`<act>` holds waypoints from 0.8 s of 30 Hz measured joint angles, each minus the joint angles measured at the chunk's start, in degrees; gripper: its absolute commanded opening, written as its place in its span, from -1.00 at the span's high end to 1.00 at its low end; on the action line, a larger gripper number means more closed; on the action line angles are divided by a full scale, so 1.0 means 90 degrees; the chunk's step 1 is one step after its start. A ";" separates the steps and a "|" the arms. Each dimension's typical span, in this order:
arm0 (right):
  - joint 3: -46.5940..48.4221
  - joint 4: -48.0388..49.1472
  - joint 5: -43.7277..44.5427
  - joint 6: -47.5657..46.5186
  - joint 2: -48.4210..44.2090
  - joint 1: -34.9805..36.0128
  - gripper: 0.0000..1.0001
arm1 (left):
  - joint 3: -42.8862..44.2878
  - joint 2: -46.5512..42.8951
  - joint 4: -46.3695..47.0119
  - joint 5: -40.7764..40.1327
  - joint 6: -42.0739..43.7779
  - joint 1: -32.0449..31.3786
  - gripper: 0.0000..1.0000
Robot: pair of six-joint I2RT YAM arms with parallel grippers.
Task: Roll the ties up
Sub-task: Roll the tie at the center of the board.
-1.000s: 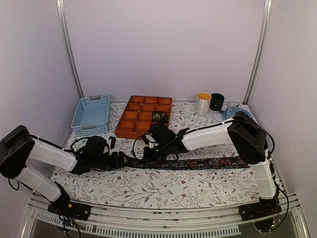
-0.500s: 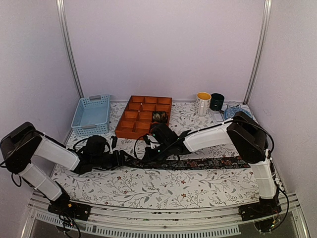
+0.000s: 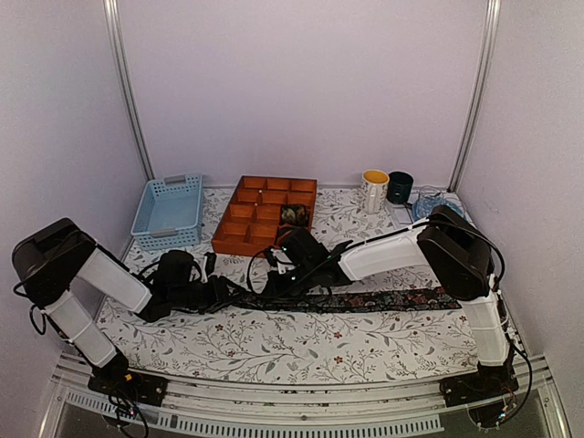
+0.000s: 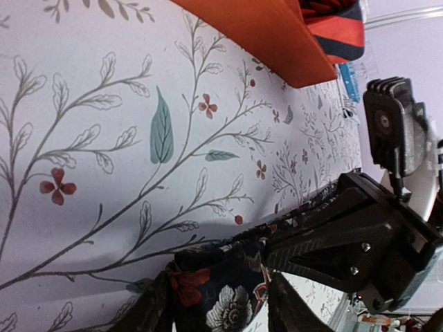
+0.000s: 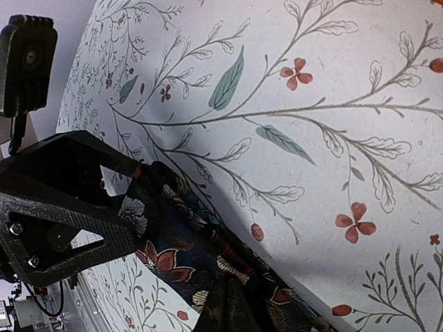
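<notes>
A long dark floral tie (image 3: 383,298) lies flat across the table, its left end bunched between the two grippers. My left gripper (image 3: 230,294) is closing on that end; in the left wrist view the tie (image 4: 228,294) fills the gap between my fingers (image 4: 156,308). My right gripper (image 3: 285,279) meets it from the right and is shut on the tie (image 5: 187,242) just beside, with its fingers (image 5: 232,311) pressed together on the fabric. A rolled red-and-black tie (image 3: 294,215) sits in the orange tray (image 3: 239,239); it also shows in the left wrist view (image 4: 339,24).
The orange compartment tray stands just behind the grippers. A light blue basket (image 3: 169,212) is at the back left. A white mug (image 3: 374,190), a dark mug (image 3: 399,186) and a blue object (image 3: 427,204) stand at the back right.
The left arm's elbow has risen and swung right while its gripper stayed on the tie's end. The right gripper has barely moved.
</notes>
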 measured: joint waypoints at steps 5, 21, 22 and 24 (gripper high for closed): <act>-0.0005 0.0012 0.0000 0.0000 0.0000 0.0000 1.00 | -0.0085 0.0015 0.0036 0.0121 -0.0066 0.0024 0.34; -0.0002 -0.0015 -0.0143 -0.0029 -0.0015 -0.0007 0.73 | -0.0121 -0.0306 -0.0527 0.0019 0.0056 0.0046 1.00; -0.0002 -0.0027 -0.0165 -0.0049 -0.0022 -0.0005 0.61 | -0.0095 -0.0398 -0.0670 -0.0034 0.0102 0.0046 1.00; 0.0002 -0.0170 -0.0158 -0.0104 -0.0061 0.0012 0.48 | -0.0066 -0.0544 -0.0896 -0.0163 0.0163 0.0046 1.00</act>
